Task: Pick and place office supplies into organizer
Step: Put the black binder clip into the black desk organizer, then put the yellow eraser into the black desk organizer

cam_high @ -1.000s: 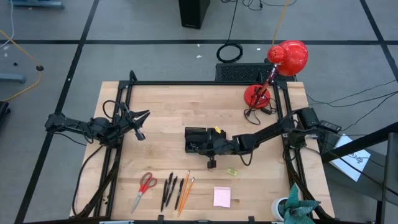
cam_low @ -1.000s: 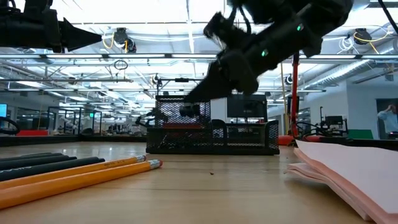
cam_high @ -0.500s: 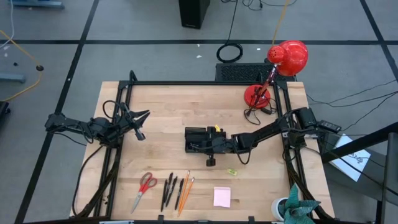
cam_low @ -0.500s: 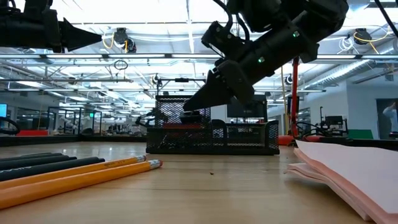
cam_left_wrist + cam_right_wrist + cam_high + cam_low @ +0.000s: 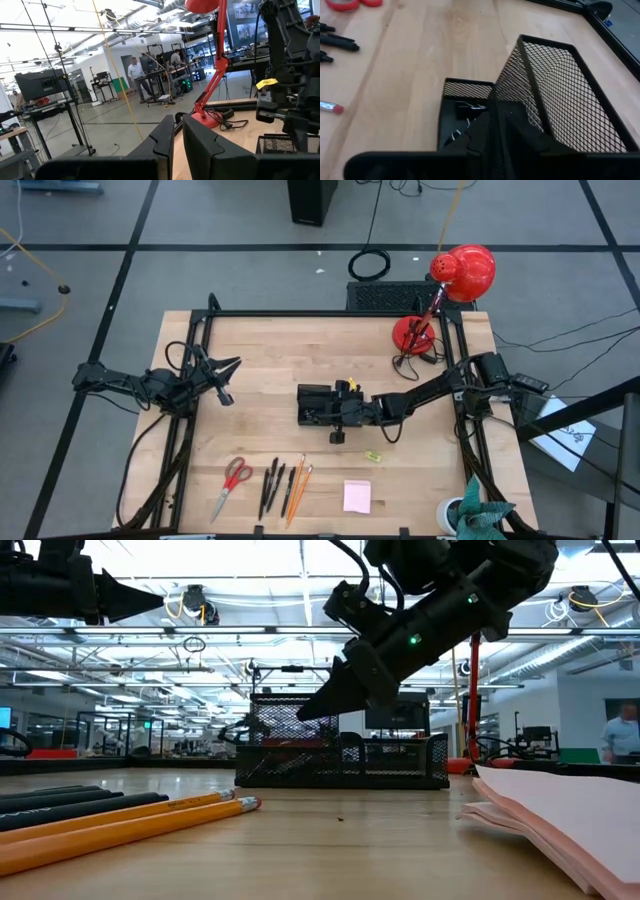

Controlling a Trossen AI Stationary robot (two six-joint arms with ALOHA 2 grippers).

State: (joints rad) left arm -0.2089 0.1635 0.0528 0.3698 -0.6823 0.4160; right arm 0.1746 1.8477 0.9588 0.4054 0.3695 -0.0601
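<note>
Scene: We see a light wooden worktop (image 5: 270, 360) from above, framed by black rails, with two dark robot arms reaching in from its sides.
Organizer: We see a black mesh organizer (image 5: 318, 405) near the middle of the worktop, with a taller section and lower compartments.
Organizer contents: In the right wrist view we see a black binder clip (image 5: 466, 111) lying in a low compartment beside the taller mesh section; the tall section's inside does not show us any item.
Right end effector: The right end effector (image 5: 340, 412) sits over the organizer's right edge, its fingers (image 5: 487, 131) close together with only a narrow gap; we cannot tell whether they grip anything.
Left end effector: The left end effector (image 5: 226, 380) hangs above the left side of the worktop, well apart from the organizer, its fingers (image 5: 197, 142) nearly together with a slim gap, holding nothing.
Loose supplies: Near the front edge we see red-handled scissors (image 5: 233, 478), dark pens (image 5: 272, 482), orange pencils (image 5: 296, 486) and a pink sticky-note pad (image 5: 357, 496).
Small item: A tiny yellow item (image 5: 372, 456) lies on the wood between the organizer and the pad.
Lamp: A red desk lamp (image 5: 440, 300) stands at the far right corner.
</note>
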